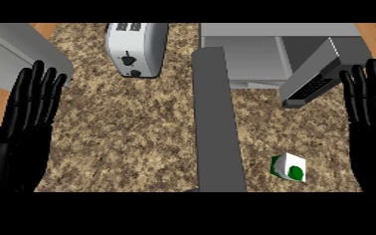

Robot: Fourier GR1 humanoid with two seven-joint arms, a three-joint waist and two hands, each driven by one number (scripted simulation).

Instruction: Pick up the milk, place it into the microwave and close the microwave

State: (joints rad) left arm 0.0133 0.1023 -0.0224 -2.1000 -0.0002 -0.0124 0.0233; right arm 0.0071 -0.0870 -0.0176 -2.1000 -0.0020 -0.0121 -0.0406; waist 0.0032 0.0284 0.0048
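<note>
A small white and green milk carton point(289, 168) lies on the speckled counter at the lower right. Behind it the grey microwave point(249, 55) stands with its cavity showing and its door point(312, 74) swung out towards me on the left. At the right edge my right hand point(361, 114) is open with fingers straight up, to the right of the carton and apart from it. My left hand point(28, 119) is open at the left edge, fingers up, far from the milk.
A silver toaster point(136, 47) stands at the back centre-left. The microwave's door, a long dark grey bar point(217, 124), runs down the middle of the view, just left of the carton. A grey object point(26, 45) fills the upper left corner.
</note>
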